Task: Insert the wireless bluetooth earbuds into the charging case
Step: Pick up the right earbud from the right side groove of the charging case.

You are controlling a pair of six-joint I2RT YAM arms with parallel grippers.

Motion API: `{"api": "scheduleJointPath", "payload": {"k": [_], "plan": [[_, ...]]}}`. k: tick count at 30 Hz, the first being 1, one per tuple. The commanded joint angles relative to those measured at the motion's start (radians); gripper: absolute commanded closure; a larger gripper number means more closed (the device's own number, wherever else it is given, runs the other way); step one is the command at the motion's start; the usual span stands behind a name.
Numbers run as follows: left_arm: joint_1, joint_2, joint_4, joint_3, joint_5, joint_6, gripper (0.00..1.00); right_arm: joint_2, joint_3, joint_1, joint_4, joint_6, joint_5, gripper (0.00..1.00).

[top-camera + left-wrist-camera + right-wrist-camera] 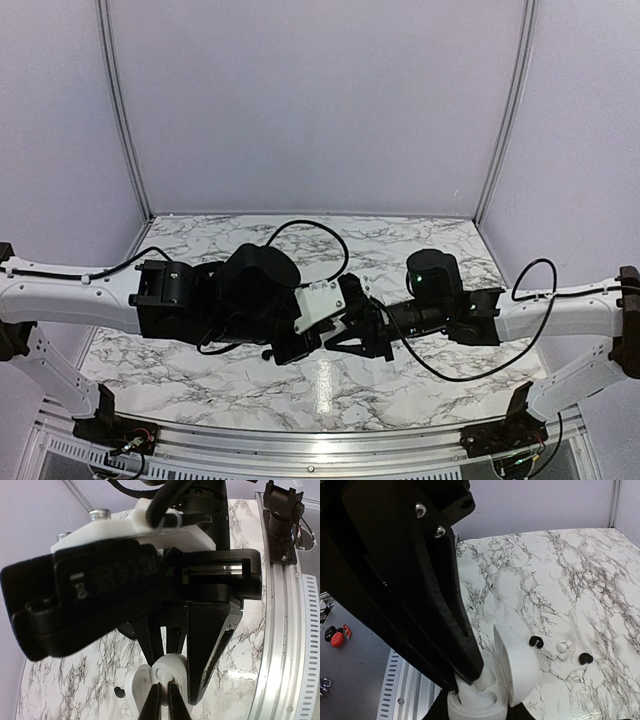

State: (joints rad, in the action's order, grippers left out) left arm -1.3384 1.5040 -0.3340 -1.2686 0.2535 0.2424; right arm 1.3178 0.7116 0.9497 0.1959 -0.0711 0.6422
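**Left claw** [164, 700]: clenched. Its two fingers stand almost together, with only a thin slit between them. The tips reach down into the open charging case [512, 667]. A white earbud is at the tips.

**Right claw** [479, 712]: grasping the charging case. One finger sits on each side of the lower shell, which is held up above the worktop [560, 580].

**Charging case**: white and rounded, with the lid hinged up and standing roughly upright. The lower shell is open towards the left claw. The fingers hide the inner recesses.

**Earbuds**: a white one is at the left claw's tips, in the open case, and two black ones lie on the marble-patterned worktop.
- The first earbud [536, 641] is small and black, and lies just beyond the raised lid.
- The second earbud [585, 657] is small and black. It lies further out on the same side, apart from the first.
- A small white piece [563, 646] lies between them and touches neither. It is too small to identify.

**Top view**: both arms reach inward and meet over the middle of the worktop.
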Motion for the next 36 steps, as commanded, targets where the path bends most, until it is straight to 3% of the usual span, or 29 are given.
{"api": "scheduleJointPath", "payload": {"k": [1,14,36], "plan": [[0.01,-0.038,0.067,0.037,-0.034,-0.021,1.0,-0.039,-0.01,0.009,0.12,0.034,0.053,1.0],[0.014,-0.065,0.157,0.1,-0.075,-0.029,1.0,-0.139,-0.076,0.008,0.262,0.067,0.092,1.0],[0.013,0.03,0.124,0.095,-0.134,-0.009,1.0,-0.143,-0.047,0.009,0.241,0.031,0.155,1.0]]}}
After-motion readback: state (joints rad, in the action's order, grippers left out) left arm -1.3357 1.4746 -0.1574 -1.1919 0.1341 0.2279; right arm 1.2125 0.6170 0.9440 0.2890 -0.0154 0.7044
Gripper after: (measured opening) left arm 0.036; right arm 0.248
